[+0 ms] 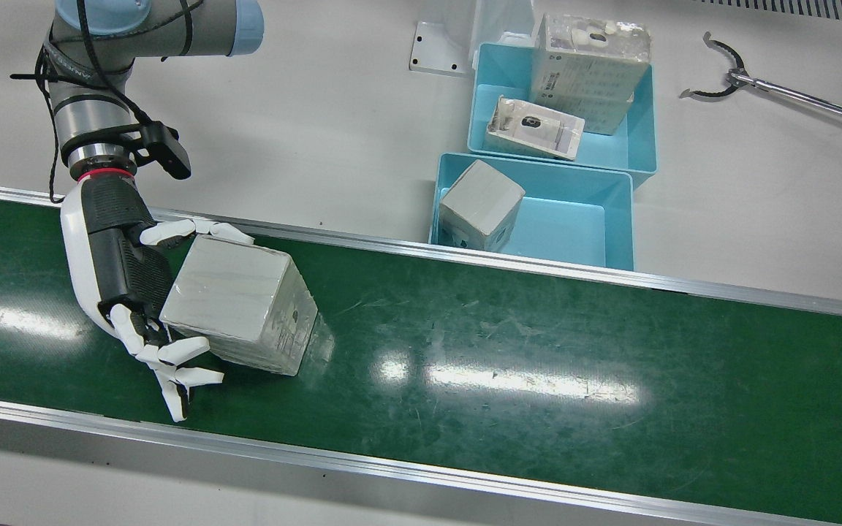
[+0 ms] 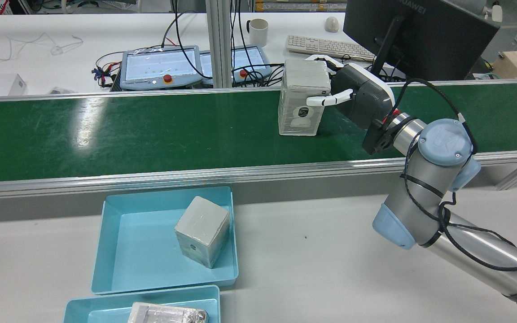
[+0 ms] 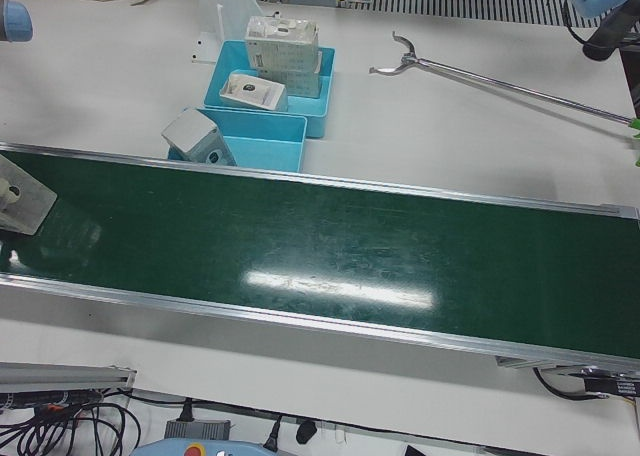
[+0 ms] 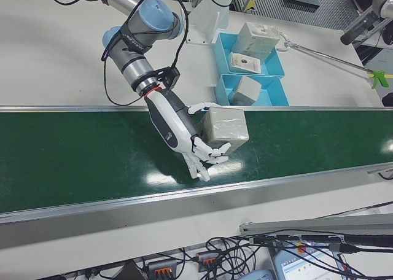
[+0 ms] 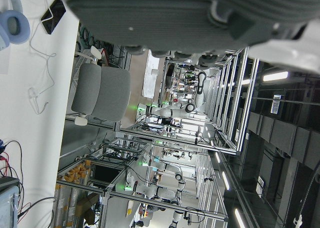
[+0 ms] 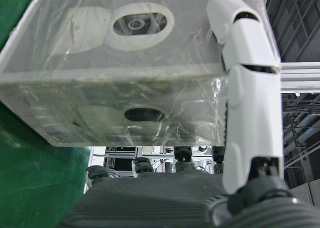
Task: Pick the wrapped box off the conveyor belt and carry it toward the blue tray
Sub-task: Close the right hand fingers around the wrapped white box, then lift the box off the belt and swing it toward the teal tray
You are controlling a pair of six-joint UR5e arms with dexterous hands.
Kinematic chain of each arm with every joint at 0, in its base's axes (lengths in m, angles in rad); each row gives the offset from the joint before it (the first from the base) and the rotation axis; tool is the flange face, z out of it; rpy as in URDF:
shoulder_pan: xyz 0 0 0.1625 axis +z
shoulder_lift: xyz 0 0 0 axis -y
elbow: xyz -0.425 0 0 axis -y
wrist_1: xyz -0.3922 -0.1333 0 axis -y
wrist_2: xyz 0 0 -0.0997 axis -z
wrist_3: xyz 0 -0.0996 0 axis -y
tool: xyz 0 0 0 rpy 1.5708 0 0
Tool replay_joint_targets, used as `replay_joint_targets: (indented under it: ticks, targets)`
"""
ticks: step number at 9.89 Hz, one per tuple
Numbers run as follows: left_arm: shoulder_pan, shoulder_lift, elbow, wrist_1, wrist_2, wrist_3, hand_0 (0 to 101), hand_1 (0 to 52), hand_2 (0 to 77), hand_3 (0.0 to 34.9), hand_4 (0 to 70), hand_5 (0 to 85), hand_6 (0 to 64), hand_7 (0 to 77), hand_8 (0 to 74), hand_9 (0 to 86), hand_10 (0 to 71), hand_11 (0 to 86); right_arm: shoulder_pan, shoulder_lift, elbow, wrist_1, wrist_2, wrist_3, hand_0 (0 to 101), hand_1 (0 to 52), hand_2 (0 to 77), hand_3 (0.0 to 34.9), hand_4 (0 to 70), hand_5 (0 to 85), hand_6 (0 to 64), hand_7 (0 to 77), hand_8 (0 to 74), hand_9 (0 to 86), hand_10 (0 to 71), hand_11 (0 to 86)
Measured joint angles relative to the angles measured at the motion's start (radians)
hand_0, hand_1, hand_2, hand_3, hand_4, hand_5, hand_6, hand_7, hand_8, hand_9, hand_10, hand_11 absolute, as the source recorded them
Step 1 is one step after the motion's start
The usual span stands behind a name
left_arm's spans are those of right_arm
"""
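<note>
Where the front view shows the conveyor belt (image 1: 538, 351) crossing the frame, the right hand (image 1: 125, 270) sits at left of centre, open around the wrapped box (image 1: 242, 310). White fingers (image 1: 172, 232) lie along the box's upper edge and others are spread beside its lower left corner. The box appears upright over the belt; whether it touches the surface cannot be told. Two blue trays occupy the upper middle: the nearer blue tray (image 1: 615, 219) holds a grey cube-shaped box (image 1: 481, 204), the farther tray (image 1: 640, 139) holds two wrapped packages. A long grabber tool (image 1: 772, 84) lies on the white counter (image 1: 319, 131) at upper right.

Rear view: the right hand (image 2: 359, 96) is right of centre, above the belt (image 2: 128, 134), thumb on the near side and other fingers at the far side of the wrapped box (image 2: 301, 96), which appears upright. The blue tray (image 2: 124, 242) lies at lower left, well apart from the box.

Left-front view: only a corner of the wrapped box (image 3: 22, 201) shows at the left edge; the trays (image 3: 265, 141) sit upper left.

Right-front view: the hand (image 4: 184, 129) is open around the box (image 4: 226, 128) at centre frame.

Left hand view: only the dark underside of the left hand (image 5: 180, 18) shows along the top; its state cannot be told.

Right hand view: the box (image 6: 120, 73) fills the upper frame, a finger (image 6: 247, 88) along its right side.
</note>
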Motion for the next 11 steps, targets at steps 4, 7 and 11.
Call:
replay_joint_targets:
  ticks: [4,7,11]
  targets:
    - [0.000,0.000,0.000,0.000,0.000,0.000,0,0.0,0.5,0.0,0.0,1.1,0.5,0.5,0.0,0.0,0.0,0.0,0.010,0.000,0.001,0.000,-0.001,0.003,49,18.5,26.2,23.7,11.5,42.0,3.8,30.0,0.0,7.1,0.5,1.6]
    - [0.000,0.000,0.000,0.000,0.000,0.000,0,0.0,0.5,0.0,0.0,1.1,0.0,0.0,0.0,0.0,0.5,0.0,0.026,0.003,0.010,-0.039,0.003,0.007,53,17.5,28.4,20.9,14.7,47.5,13.1,38.2,12.0,16.9,7.1,6.5]
    - [0.000,0.000,0.000,0.000,0.000,0.000,0,0.0,0.5,0.0,0.0,1.1,0.0,0.0,0.0,0.0,0.5,0.0,0.047,0.025,0.086,-0.096,0.004,0.007,56,11.5,30.5,13.6,19.6,57.3,22.4,46.4,33.3,37.6,27.3,30.5]
